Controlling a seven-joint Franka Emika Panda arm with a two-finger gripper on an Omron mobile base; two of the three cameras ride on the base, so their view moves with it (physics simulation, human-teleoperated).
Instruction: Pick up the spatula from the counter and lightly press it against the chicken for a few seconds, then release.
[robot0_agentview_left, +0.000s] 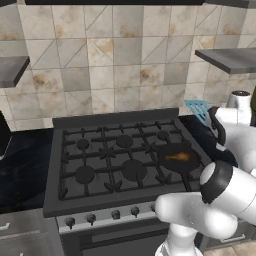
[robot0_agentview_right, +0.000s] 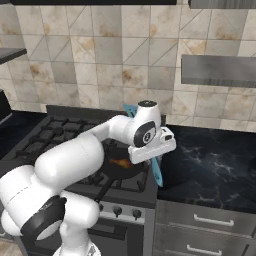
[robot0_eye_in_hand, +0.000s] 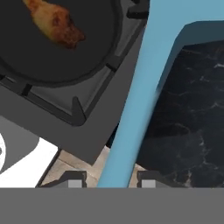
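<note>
The spatula (robot0_eye_in_hand: 135, 109) runs between the finger tips of the gripper (robot0_eye_in_hand: 110, 183), over the edge where stove (robot0_agentview_left: 120, 155) meets counter (robot0_agentview_right: 210, 170). Left of the gripper, the chicken (robot0_eye_in_hand: 54, 22) lies in a pan (robot0_eye_in_hand: 26, 65) on the stove; the counter lies right.

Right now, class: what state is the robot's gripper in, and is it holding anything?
gripper: closed on the blue spatula, whose handle runs between the finger tips.

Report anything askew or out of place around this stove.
Only the blue spatula stands out: it hangs tilted in the air at the stove's right edge, clamped in the gripper, blade up. That fits the task. The chicken lies in its pan; nothing spilled.
</note>
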